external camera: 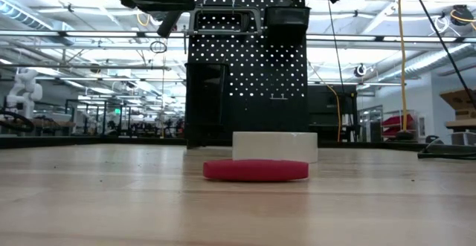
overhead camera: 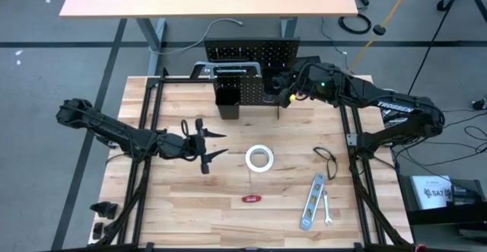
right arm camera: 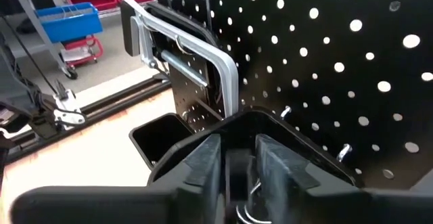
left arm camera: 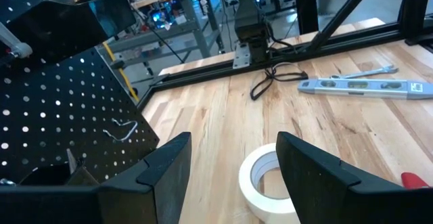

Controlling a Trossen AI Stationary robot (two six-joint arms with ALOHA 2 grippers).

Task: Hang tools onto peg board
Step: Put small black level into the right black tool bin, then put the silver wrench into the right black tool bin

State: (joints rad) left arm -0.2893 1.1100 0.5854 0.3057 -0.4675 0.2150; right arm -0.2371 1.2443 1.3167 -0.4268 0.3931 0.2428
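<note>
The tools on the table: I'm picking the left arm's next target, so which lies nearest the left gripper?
The white tape roll, just right of the left gripper; the red-handled tool, level, wrench and black cable lie farther off.

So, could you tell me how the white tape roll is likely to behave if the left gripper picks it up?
The white tape roll lies flat on its side, so it probably won't roll as it sits. It looks like a hollow ring, likely light. Set on edge, it could roll away. The left gripper stands open beside it.
</note>
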